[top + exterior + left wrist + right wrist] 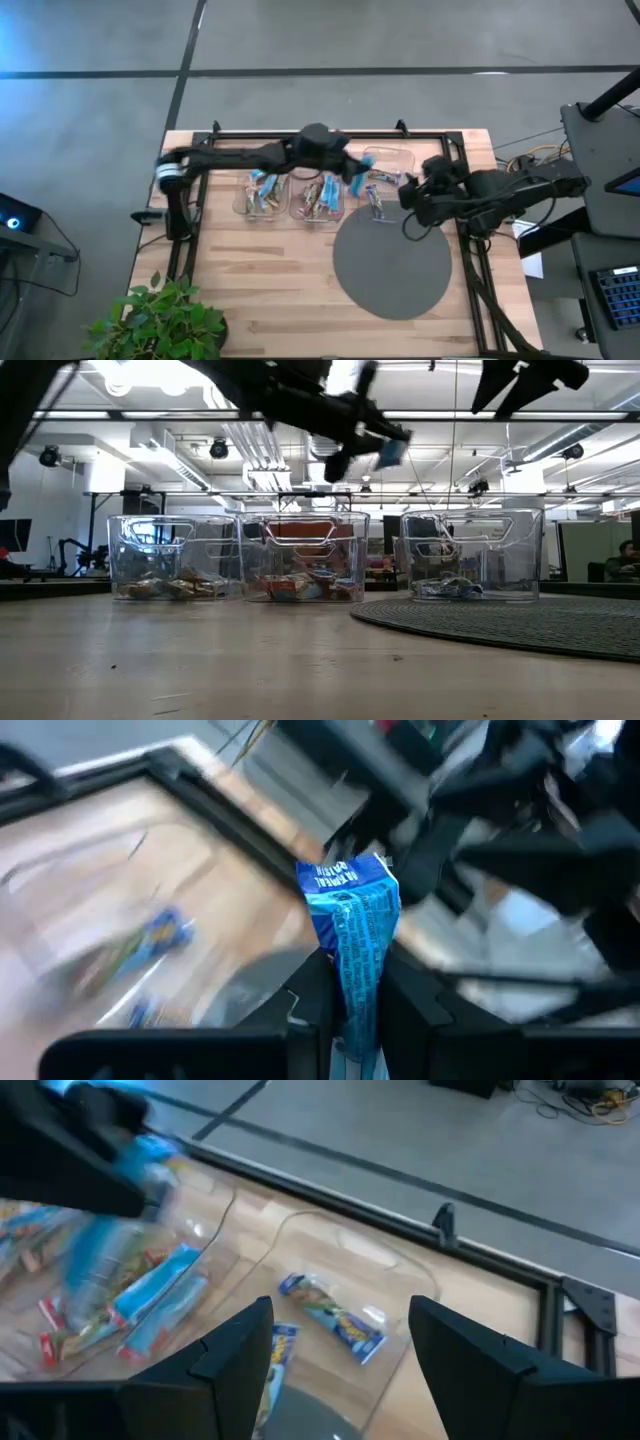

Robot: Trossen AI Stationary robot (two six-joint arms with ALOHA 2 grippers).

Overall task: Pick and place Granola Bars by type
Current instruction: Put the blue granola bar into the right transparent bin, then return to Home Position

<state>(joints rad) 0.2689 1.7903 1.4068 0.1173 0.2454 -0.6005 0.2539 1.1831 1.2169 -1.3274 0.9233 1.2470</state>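
Note:
My left gripper (350, 172) reaches out over the clear bins, shut on a blue-wrapped granola bar (356, 935), which also shows high above the bins in the low view (390, 452). Three clear bins stand in a row near the table's far edge: the left bin (262, 195) and the middle bin (318, 198) hold several bars. The right bin (335, 1250) holds a blue-and-yellow bar (335, 1320). Another bar (375, 203) lies in the same bin, toward its near side. My right gripper (340, 1370) hovers open to the right of the bins, holding nothing. My left gripper pinches the blue bar between its two fingers by one end (352, 1005). The rest of the wrapper sticks out past the fingertips, with its crimped free end (345, 875) farthest out. The bar is lifted clear, high above the bins.
A black frame (330, 132) runs along the table's far and side edges. A potted plant (160, 320) stands at the near left corner. The bare wood in front of the bins (270, 270) is free.

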